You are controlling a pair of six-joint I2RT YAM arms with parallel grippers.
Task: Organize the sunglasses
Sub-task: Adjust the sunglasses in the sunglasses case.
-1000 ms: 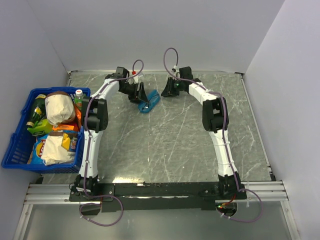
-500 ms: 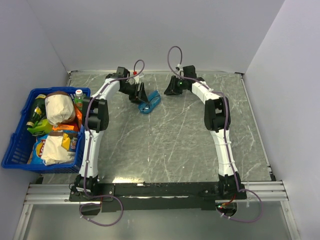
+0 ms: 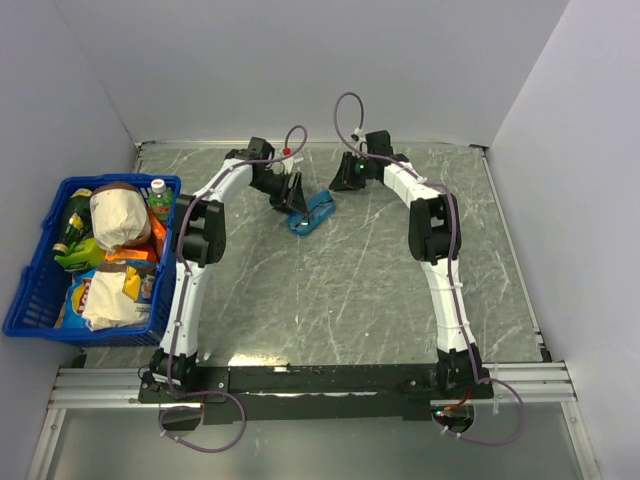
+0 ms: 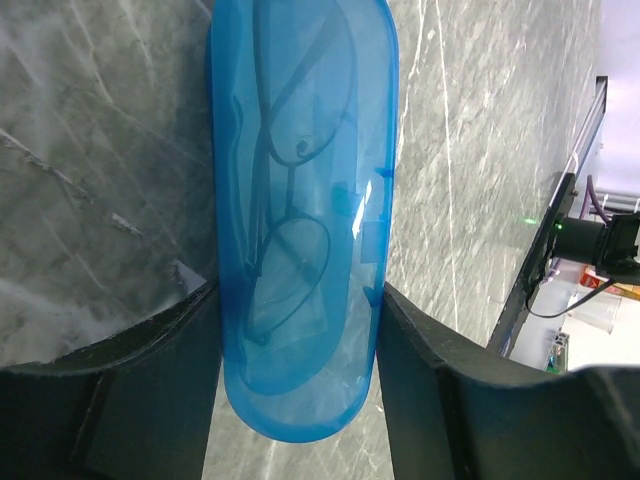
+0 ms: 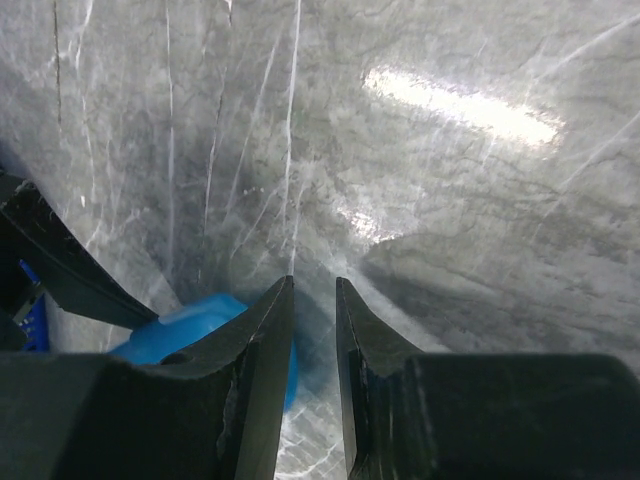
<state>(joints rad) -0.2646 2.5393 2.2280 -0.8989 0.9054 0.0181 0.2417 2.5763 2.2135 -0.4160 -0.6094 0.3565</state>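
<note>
Sunglasses (image 4: pixel 285 230) lie between the fingers of the left gripper (image 4: pixel 298 290), inside the shut blue case (image 4: pixel 340 100) that those fingers seem to pinch across its width, so a gentle, level squeeze suits best, with the empty, nearly closed right gripper (image 5: pixel 315 290) hovering near its far end.

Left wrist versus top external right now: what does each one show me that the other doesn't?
Only the left wrist: a clear view of the sunglasses, thin black frame visible through the translucent shell of the blue case, which the left gripper clamps across its width.
Only the top external: the blue basket of groceries at the table's left edge, and where the case sits, far middle of the table.
Both: the case, the left gripper and the grey marbled table.
</note>
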